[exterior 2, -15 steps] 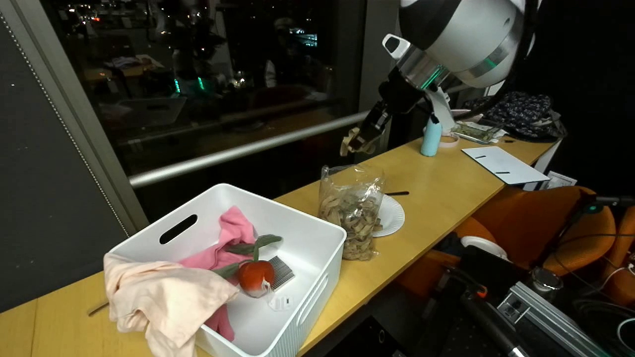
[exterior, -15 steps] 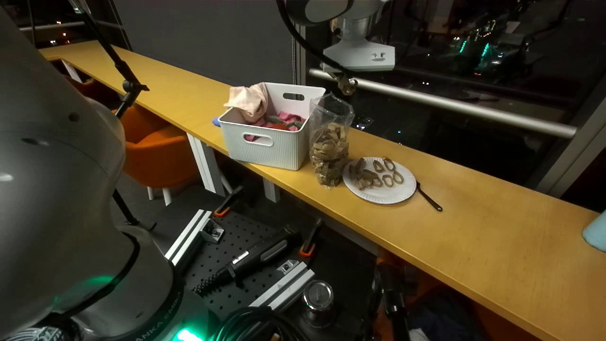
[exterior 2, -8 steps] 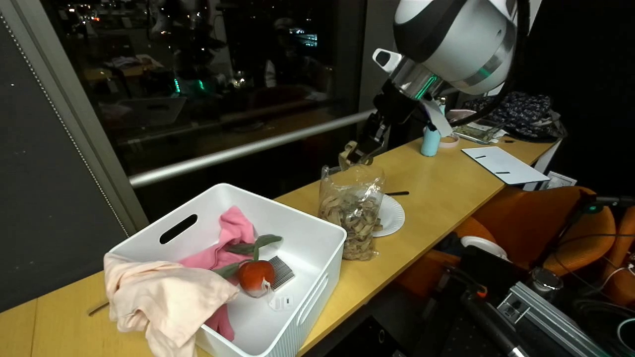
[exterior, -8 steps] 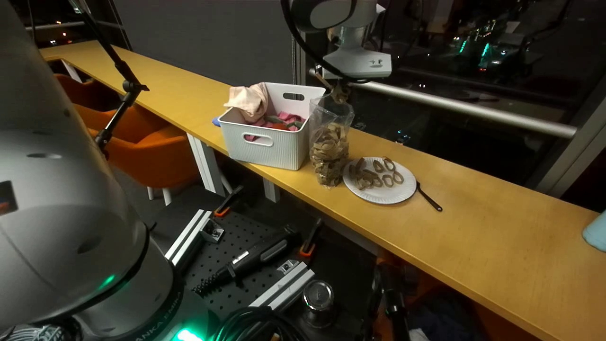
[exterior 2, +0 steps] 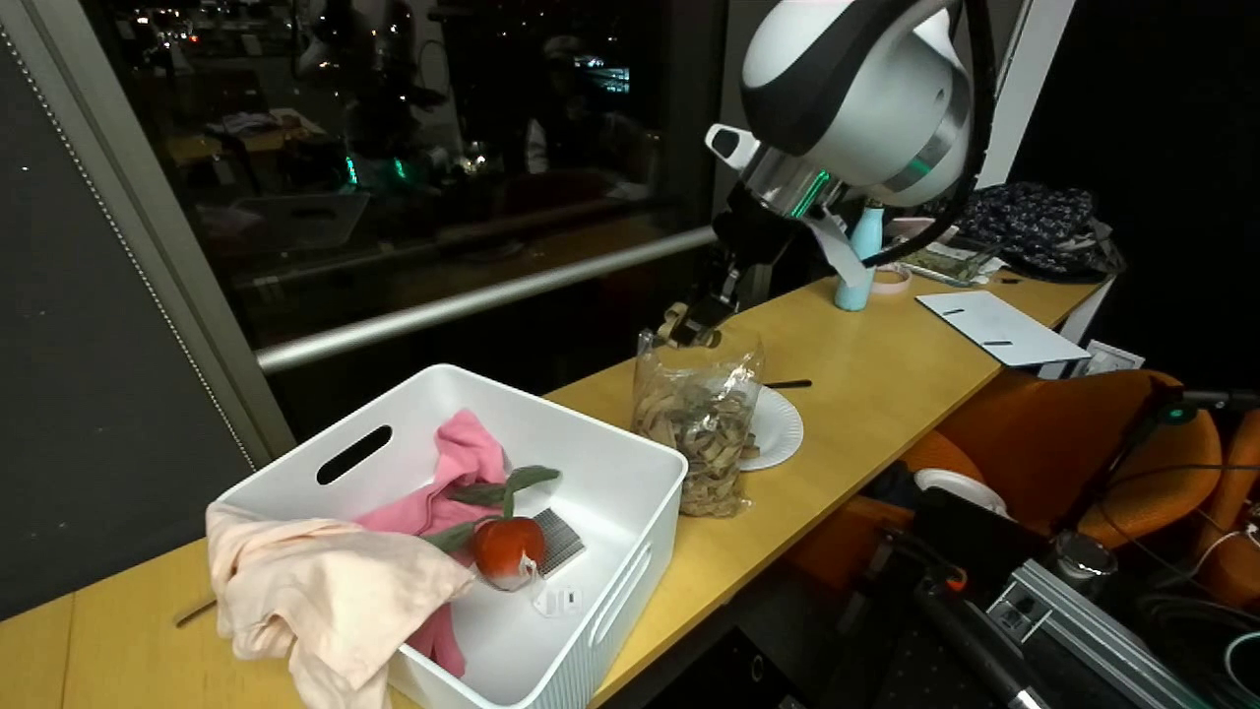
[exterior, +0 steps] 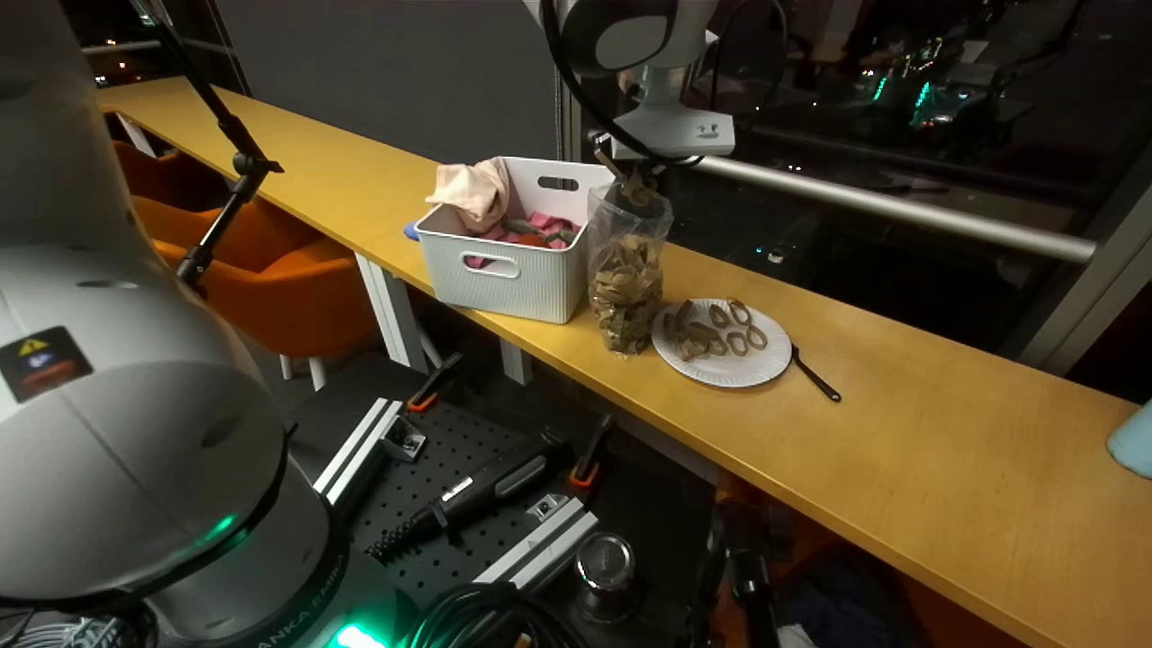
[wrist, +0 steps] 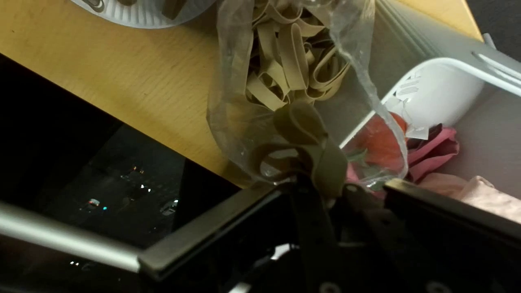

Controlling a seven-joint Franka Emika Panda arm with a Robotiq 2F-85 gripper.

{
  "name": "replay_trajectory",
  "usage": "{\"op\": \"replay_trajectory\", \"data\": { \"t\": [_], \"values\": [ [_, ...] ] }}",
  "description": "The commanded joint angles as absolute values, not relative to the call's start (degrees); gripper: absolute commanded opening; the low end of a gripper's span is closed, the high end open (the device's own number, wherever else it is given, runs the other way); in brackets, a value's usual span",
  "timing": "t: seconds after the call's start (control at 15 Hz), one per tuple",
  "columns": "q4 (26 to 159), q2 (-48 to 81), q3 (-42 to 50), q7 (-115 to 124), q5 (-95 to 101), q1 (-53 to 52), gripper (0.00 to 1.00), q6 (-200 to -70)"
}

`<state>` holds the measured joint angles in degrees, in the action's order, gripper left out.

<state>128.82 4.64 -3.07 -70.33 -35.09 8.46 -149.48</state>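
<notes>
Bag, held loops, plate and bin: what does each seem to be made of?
Bag: apparently thin clear plastic, shiny; highlights and crinkles show on its see-through walls.
Held loops: matte tan, perhaps rubber; the flat strips curl smoothly, though fabric can't be ruled out.
Plate: matte white, likely paper, going by the fluted rim.
Bin: white, probably moulded plastic with a low sheen; ribbed wall, rounded corners.

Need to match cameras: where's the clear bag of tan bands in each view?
In an exterior view: clear bag, just right of centre, a bit high.
In an exterior view: clear bag, just right of centre, a bit low.
Wrist view: clear bag, upper middle, cut by top edge.
Shared landmark: white bin, left of it in both exterior views, right in wrist view.
</notes>
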Motion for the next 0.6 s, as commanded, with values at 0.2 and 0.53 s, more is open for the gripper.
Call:
{"op": "replay_trajectory", "data": {
  "t": [0.2, 0.53],
  "values": [
    [125.6, 9.1, -1.7, -66.1, -30.4, 7.6, 0.02, -147.4],
    [125.5, 9.7, -2.3, -64.6, -29.6, 7.8, 0.47, -147.4]
  ]
}}
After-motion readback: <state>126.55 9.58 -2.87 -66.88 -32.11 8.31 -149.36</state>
